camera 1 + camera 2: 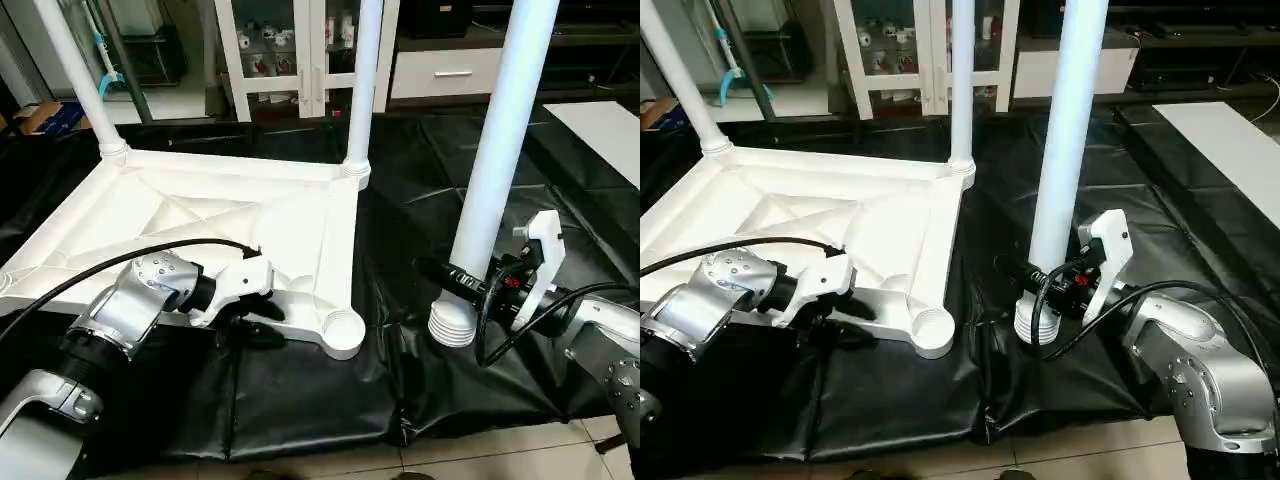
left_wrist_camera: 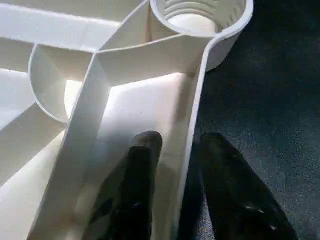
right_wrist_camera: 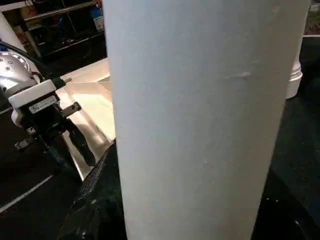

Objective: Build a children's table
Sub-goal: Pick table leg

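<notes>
The children's table top [image 1: 200, 210] lies upside down on a black mat, ribs facing up. Two white legs [image 1: 363, 80] [image 1: 75, 70] stand screwed into its far corner sockets. The near right socket [image 1: 345, 330] is empty, its inner thread showing in the left wrist view [image 2: 200, 15]. My left gripper [image 1: 262, 322] straddles the top's near rim, one finger [image 2: 142, 165] inside the wall and one outside, with a narrow gap still open on the inner side. My right gripper [image 1: 470, 280] is shut on a third leg [image 1: 500, 150], held upright with its threaded end [image 1: 452, 325] above the mat right of the empty socket.
The black mat [image 1: 300, 390] ends at a tiled floor [image 1: 500, 450] along the near edge. A white glass-door cabinet [image 1: 300, 50] and a drawer unit [image 1: 450, 72] stand behind. A white board [image 1: 600, 130] lies at the right.
</notes>
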Controlling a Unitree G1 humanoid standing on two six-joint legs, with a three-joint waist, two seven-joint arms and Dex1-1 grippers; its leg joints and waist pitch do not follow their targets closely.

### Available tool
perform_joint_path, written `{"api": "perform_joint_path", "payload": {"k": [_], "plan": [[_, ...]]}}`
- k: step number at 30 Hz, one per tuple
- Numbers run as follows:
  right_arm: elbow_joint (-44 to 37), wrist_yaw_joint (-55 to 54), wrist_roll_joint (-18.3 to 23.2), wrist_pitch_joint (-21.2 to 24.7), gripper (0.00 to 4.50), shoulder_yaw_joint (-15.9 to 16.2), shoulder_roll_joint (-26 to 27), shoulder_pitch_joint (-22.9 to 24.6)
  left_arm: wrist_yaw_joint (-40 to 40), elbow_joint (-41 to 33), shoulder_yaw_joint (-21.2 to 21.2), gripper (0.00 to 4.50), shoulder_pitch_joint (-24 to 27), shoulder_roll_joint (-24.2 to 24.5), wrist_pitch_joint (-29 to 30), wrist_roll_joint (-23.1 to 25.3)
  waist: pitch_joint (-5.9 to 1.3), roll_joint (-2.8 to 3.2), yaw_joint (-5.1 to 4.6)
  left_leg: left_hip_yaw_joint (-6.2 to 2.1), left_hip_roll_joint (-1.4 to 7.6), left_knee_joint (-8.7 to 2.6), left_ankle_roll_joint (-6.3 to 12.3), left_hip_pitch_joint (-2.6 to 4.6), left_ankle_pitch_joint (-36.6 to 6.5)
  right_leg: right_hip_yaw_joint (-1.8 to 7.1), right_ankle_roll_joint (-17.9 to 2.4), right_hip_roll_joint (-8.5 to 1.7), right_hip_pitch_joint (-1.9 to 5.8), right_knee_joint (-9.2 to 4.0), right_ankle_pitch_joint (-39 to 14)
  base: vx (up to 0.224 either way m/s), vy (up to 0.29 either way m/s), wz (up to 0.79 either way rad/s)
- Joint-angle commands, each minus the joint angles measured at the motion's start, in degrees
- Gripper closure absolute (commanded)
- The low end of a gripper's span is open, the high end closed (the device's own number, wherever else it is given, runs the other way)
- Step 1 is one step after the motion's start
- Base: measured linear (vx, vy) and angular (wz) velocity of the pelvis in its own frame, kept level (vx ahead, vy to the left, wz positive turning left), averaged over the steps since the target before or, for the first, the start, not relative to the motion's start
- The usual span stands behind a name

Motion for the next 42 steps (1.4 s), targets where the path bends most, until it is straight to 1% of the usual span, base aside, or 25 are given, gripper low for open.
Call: {"api": "perform_joint_path", "payload": {"k": [1,4,5,8,10,12,13,15,16,18,20,22,23,25,27,28,30,31,32,33,35,37,39,40,42], "plan": [[-0.5,-0.1,0.7,-1.2,2.65,0.1,0.0,-0.8,-0.3,-0.4,-0.2,3.28,0.3,0.4,0.2,0.9,-3.7,-0.68,0.03,-4.47,6.74,-6.26,-7.13,2.98,-27.8,2.23,-10.6,-3.4,0.2,-4.36,-18.5,0.0,0.0,0.0],[-0.3,0.0,0.7,-1.3,2.65,0.1,0.0,-0.9,-0.3,-0.4,-0.2,3.33,0.3,0.4,0.2,1.1,-3.67,-0.66,0.03,-4.48,6.72,-6.31,-7.34,3.03,-28.3,2.2,-10.5,-3.37,0.12,-4.34,-18.6,0.0,0.0,0.0],[-0.3,0.0,0.7,-1.3,2.65,0.1,0.1,-0.9,-0.4,-0.4,-0.2,3.63,0.3,0.4,0.3,1.1,-3.69,-0.68,0.06,-4.47,6.72,-6.25,-7.32,3.07,-28.3,2.25,-10.5,-3.47,0.1,-4.39,-18.7,0.0,0.0,0.0],[0.1,-0.1,0.6,-1.4,2.65,0.2,0.1,-1.3,-0.5,-0.5,-0.1,3.74,0.5,0.5,0.6,1.4,-3.66,-0.7,0.05,-4.53,6.73,-6.22,-7.12,2.95,-28.1,2.28,-10.5,-3.54,0.18,-4.43,-19.0,0.0,0.0,0.0],[0.2,-0.1,0.6,-1.4,2.65,0.2,0.1,-1.4,-0.6,-0.5,-0.1,4.06,0.5,0.5,0.7,1.5,-3.64,-0.66,0.05,-4.54,6.73,-6.24,-7.12,2.97,-28.2,2.27,-10.4,-3.5,0.14,-4.45,-19.3,0.0,0.0,0.0],[0.5,-0.2,0.5,-1.6,2.65,0.4,0.4,-1.5,-0.2,-1.1,-0.1,4.19,1.0,0.8,1.8,2.1,-3.66,-0.67,0.0,-4.58,6.76,-6.26,-7.28,3.0,-28.3,2.27,-10.3,-3.51,0.11,-4.42,-19.4,0.0,0.0,0.0],[0.7,-0.6,0.6,-1.5,2.65,0.4,0.9,-1.9,0.7,-2.2,0.1,4.23,1.7,1.0,3.4,2.2,-3.69,-0.68,-0.03,-4.62,6.8,-6.33,-7.27,2.91,-28.1,2.26,-10.3,-3.47,0.19,-4.37,-19.0,0.0,0.0,0.0],[0.8,-0.7,0.8,-1.4,2.65,0.4,1.2,-2.0,1.1,-2.6,0.2,4.33,1.9,1.0,4.0,2.2,-3.73,-0.69,-0.19,-4.82,6.81,-6.46,-7.09,2.33,-27.1,2.14,-10.5,-3.54,0.65,-4.02,-17.7,0.0,0.0,0.0],[1.1,-1.4,1.0,-1.1,2.65,0.2,1.7,-2.4,1.5,-3.7,0.6,4.46,2.5,1.1,5.2,1.8,-3.76,-0.9,-0.26,-4.78,6.83,-6.51,-7.01,2.27,-26.9,2.11,-10.5,-3.51,0.68,-4.0,-17.5,0.0,0.0,0.0],[2.3,-3.4,2.4,0.1,2.65,-0.8,3.8,-3.3,2.4,-6.9,1.2,4.49,3.7,1.3,9.1,1.1,-3.86,-0.84,-0.53,-4.79,6.7,-6.25,-6.7,2.22,-25.4,2.21,-11.3,-3.8,0.7,-3.91,-15.9,0.0,0.0,0.0],[3.2,-5.0,3.1,0.9,2.65,-1.4,5.1,-4.1,3.2,-9.2,1.6,4.5,4.4,1.4,12.1,0.9,-3.81,-1.01,-0.61,-4.72,6.68,-6.15,-6.14,2.25,-25.1,2.17,-11.0,-3.67,0.62,-4.11,-17.1,0.0,0.0,0.0],[5.5,-8.3,3.6,2.3,2.65,-2.0,8.0,-5.3,5.8,-14.0,1.8,4.5,6.0,1.6,19.4,2.2,-3.79,-0.87,-0.81,-4.74,6.65,-6.16,-6.3,2.33,-24.7,2.17,-11.3,-3.55,0.48,-4.06,-16.7,0.0,0.0,0.0],[6.3,-9.5,4.5,2.9,2.65,-2.5,9.6,-5.9,7.2,-16.0,2.5,4.5,6.8,1.1,22.7,1.8,-3.78,-1.23,-1.0,-4.7,6.62,-6.09,-6.51,2.39,-24.7,2.17,-11.5,-3.48,0.43,-4.01,-16.9,0.0,0.0,0.0],[7.4,-10.9,6.0,3.7,2.65,-3.6,11.4,-6.9,8.4,-18.1,3.2,4.5,7.5,0.4,25.0,1.3,-3.78,-1.11,-1.18,-4.69,6.53,-6.03,-6.39,2.43,-24.7,2.14,-11.4,-3.38,0.4,-4.14,-17.0,0.0,0.0,0.0],[8.9,-12.3,7.2,4.4,2.65,-4.7,12.7,-8.3,10.1,-19.3,3.6,4.5,8.0,-0.2,26.4,1.6,-3.76,-1.37,-1.36,-4.59,6.47,-6.14,-6.23,2.34,-24.4,2.03,-11.3,-3.13,0.43,-4.13,-16.5,0.0,0.0,0.0],[9.6,-13.0,7.9,4.7,2.65,-5.2,13.2,-9.0,11.1,-19.8,3.9,4.5,8.2,-0.6,27.2,1.8,-3.78,-1.19,-1.56,-4.6,6.45,-6.1,-6.27,2.32,-24.2,2.06,-11.5,-3.2,0.47,-3.98,-16.2,0.0,0.0,0.0],[12.4,-15.5,9.4,6.0,2.65,-6.8,14.5,-11.1,14.9,-19.8,4.5,4.5,8.4,-2.7,28.5,3.0,-3.74,-1.56,-1.77,-4.55,6.36,-5.99,-6.3,2.39,-24.6,2.05,-11.4,-3.15,0.39,-4.18,-17.2,0.0,0.0,0.0],[13.4,-16.0,9.7,6.3,2.65,-7.1,14.8,-11.9,16.1,-19.9,4.8,4.5,8.4,-3.6,29.1,3.0,-3.72,-1.46,-1.59,-4.47,6.35,-5.85,-6.32,2.57,-24.6,2.06,-11.2,-3.25,0.24,-4.38,-18.2,0.0,0.0,0.0],[14.4,-15.4,8.9,6.0,2.65,-6.4,14.5,-12.5,17.4,-20.1,5.0,4.5,8.6,-4.6,28.8,2.8,-3.69,-1.87,-1.66,-4.39,6.35,-5.8,-6.24,2.48,-24.5,2.08,-11.0,-3.25,0.23,-4.49,-18.6,0.0,0.0,0.0],[15.1,-14.8,8.0,5.7,2.65,-5.7,14.2,-13.0,18.5,-20.7,5.0,4.5,8.8,-5.3,28.8,2.8,-3.71,-1.61,-1.45,-4.46,6.42,-5.89,-6.07,2.32,-23.9,2.08,-10.6,-3.29,0.44,-4.47,-18.7,0.0,0.0,0.0],[15.7,-14.5,7.7,5.6,2.65,-5.5,14.2,-13.4,19.0,-20.7,4.7,4.5,8.9,-5.7,28.6,3.0,-3.8,-1.75,-1.5,-4.4,6.46,-6.11,-5.94,2.21,-23.0,1.98,-10.3,-2.95,0.42,-4.27,-16.6,0.0,0.0,0.0],[18.0,-12.0,6.4,3.9,2.65,-3.8,13.8,-15.1,21.1,-21.0,4.7,4.5,9.0,-7.9,27.7,2.8,-3.77,-2.18,-1.61,-4.22,6.35,-5.93,-5.48,2.13,-22.6,1.98,-10.9,-3.04,0.53,-4.24,-15.7,0.0,0.0,0.0],[20.0,-9.9,6.4,3.0,2.65,-2.8,13.8,-16.6,22.1,-21.4,4.5,4.5,9.1,-9.2,27.0,2.6,-3.53,-2.27,-1.42,-4.17,6.43,-5.84,-4.68,2.09,-22.1,2.19,-10.8,-3.28,0.45,-4.56,-16.7,0.0,0.0,0.0],[21.2,-8.6,6.5,2.5,2.65,-2.3,13.8,-17.4,22.6,-21.5,4.3,4.5,9.2,-9.9,27.0,2.6,-3.44,-2.65,-1.5,-4.27,6.46,-5.65,-4.11,1.93,-22.2,2.19,-11.0,-3.48,0.59,-4.52,-17.7,0.0,0.0,0.0],[23.8,-6.2,5.9,1.3,2.65,-1.3,13.7,-18.9,22.5,-21.3,3.6,4.5,9.5,-10.4,25.5,2.6,-3.14,-2.87,-1.45,-4.25,6.58,-5.67,-3.86,2.04,-22.6,2.23,-10.7,-3.46,0.25,-4.87,-19.4,0.0,0.0,0.0]]}}
